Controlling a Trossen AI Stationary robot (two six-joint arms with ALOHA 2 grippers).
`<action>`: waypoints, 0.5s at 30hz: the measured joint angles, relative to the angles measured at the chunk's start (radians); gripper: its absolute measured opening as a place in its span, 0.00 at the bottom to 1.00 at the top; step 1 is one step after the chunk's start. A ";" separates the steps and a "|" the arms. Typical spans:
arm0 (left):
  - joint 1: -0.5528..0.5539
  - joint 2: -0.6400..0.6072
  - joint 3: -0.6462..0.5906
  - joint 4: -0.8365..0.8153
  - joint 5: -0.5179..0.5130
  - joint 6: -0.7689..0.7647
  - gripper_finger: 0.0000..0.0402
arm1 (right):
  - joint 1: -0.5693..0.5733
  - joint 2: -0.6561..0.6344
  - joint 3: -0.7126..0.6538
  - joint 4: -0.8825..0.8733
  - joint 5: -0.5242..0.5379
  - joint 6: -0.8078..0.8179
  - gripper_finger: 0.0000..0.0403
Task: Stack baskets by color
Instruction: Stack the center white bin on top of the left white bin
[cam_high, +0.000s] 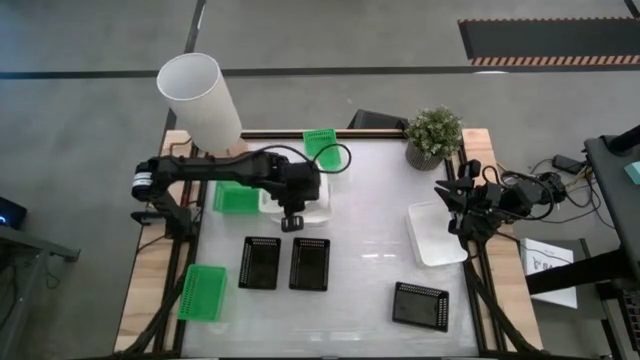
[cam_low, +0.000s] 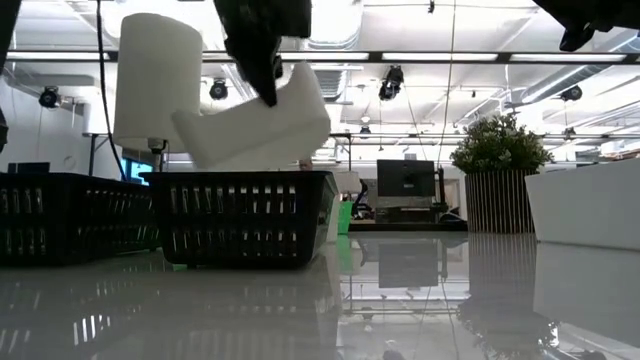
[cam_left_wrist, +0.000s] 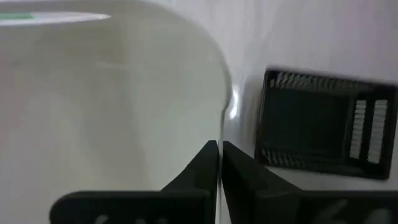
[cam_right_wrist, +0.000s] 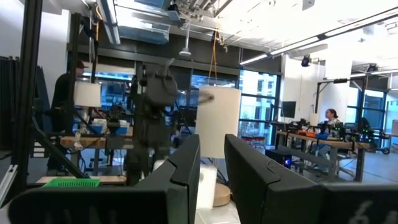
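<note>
— Why is that white basket (cam_low: 262, 125) hanging tilted in the air?

— The left gripper (cam_high: 291, 222) has it pinched by one rim, so the rest of the tray droops away from the fingers (cam_left_wrist: 200, 171). In the low view it hangs clear above the two black baskets (cam_high: 259, 262), which sit on the tabletop (cam_high: 370, 250) just beyond the fingertips.

— And the fingers themselves?

— Pressed nearly together, clamped on the thin white wall; the wrist view shows only a sliver between them, with the white wall filling the space to one side and a black basket on the other.

— Where would it go?

— My guess is onto the white basket on the table, which lies just below these fingers, behind the black baskets. Greens are scattered: one green basket (cam_high: 236, 196) sits beside the left arm.

— Is the right arm doing anything?

— It waits at the tabletop's edge near the potted plant (cam_high: 432, 136). Its fingers (cam_right_wrist: 183, 168) stand a little apart and hold nothing.
</note>
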 joint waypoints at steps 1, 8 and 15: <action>0.000 0.017 0.008 -0.009 0.002 0.000 0.00 | 0.000 0.000 0.000 0.000 0.000 -0.001 0.17; 0.000 0.149 0.094 -0.050 0.002 0.058 0.00 | 0.000 0.001 0.000 0.006 0.000 -0.004 0.17; 0.000 0.239 0.150 -0.068 0.011 0.069 0.00 | 0.000 0.001 0.000 -0.002 0.000 -0.004 0.17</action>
